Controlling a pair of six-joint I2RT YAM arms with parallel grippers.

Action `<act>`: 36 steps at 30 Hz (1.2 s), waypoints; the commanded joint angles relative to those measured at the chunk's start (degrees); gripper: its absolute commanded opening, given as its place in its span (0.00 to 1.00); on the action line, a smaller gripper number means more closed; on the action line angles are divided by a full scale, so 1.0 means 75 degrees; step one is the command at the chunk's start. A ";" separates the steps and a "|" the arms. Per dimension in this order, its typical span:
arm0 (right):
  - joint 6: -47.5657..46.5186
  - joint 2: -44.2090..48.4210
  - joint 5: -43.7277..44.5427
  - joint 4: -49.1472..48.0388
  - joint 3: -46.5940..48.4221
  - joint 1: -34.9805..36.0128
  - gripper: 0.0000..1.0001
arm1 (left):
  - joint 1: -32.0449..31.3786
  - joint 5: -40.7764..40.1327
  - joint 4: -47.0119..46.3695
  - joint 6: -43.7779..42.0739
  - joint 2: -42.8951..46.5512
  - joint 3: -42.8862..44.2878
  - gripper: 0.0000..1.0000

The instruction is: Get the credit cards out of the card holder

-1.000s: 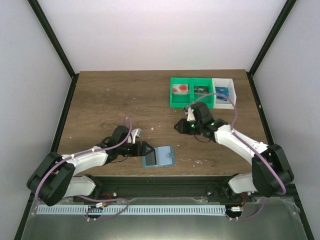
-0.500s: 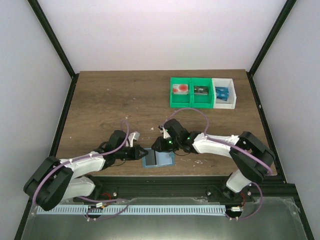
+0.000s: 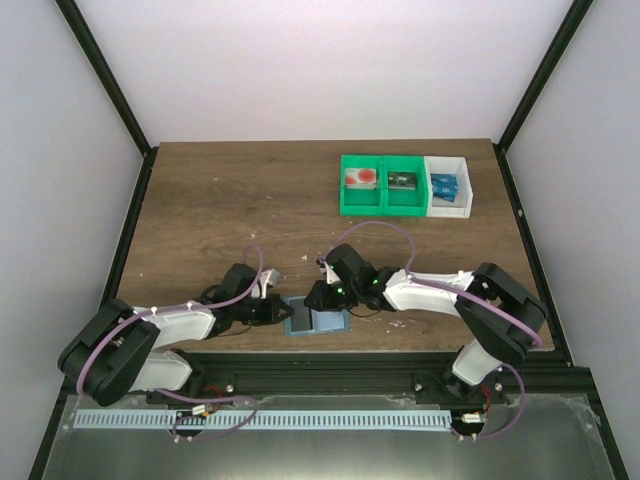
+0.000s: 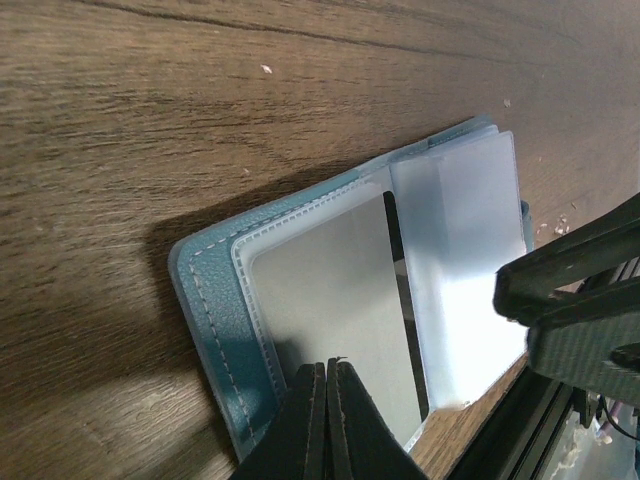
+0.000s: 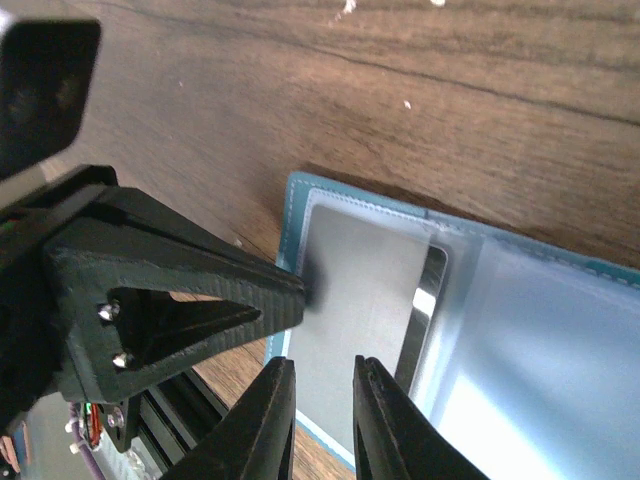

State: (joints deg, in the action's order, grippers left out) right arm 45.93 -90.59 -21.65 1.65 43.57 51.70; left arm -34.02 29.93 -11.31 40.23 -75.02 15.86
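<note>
- Here's the wallet (image 4: 210,300), lying open and flat on the table (image 4: 150,120), between the two arms.
- The left gripper (image 4: 328,368) has its fingers pressed together with nothing between them. The tips are down on the wallet's left panel, just inside the stitched border, and it looks to be pinning the wallet in place.
- The right gripper (image 5: 325,365) hangs just over that same panel, fingers a narrow slot apart, holding nothing.
- Under that panel's clear sleeve sits a dark card (image 4: 325,290), with an edge showing toward the wallet's fold.
- To my eye the job now is catching that exposed edge. One finger needs to slip under the sleeve's lip and the other go on top, then draw the card along the pocket toward the fold, not upward.
- The pin must be firm, or the whole wallet will slide with the card.
- That sleeve looks slick and floppy, so a shallow pinch could grab plastic only.
</note>
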 commanded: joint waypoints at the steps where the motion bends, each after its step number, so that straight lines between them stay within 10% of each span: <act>1: 0.0029 -0.0183 0.0046 -0.0010 -0.0144 0.0136 0.18 | 0.0013 -0.0203 0.0250 -0.0125 0.0224 0.0099 0.00; 24: 0.0279 -0.0714 0.0278 -0.0438 -0.0353 0.0283 0.23 | 0.0016 -0.0258 0.0133 -0.0184 -0.0212 -0.0209 0.00; 36: 0.0515 -0.0421 0.0091 -0.1238 -0.0868 0.0290 0.01 | 0.0016 -0.0449 -0.0047 -0.0187 -0.0298 -0.0344 0.02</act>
State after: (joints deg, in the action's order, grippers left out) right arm 49.43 -94.06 -20.73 -5.06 39.11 53.08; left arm -33.87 28.80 -12.80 39.81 -75.85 15.07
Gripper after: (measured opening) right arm 0.031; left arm 0.019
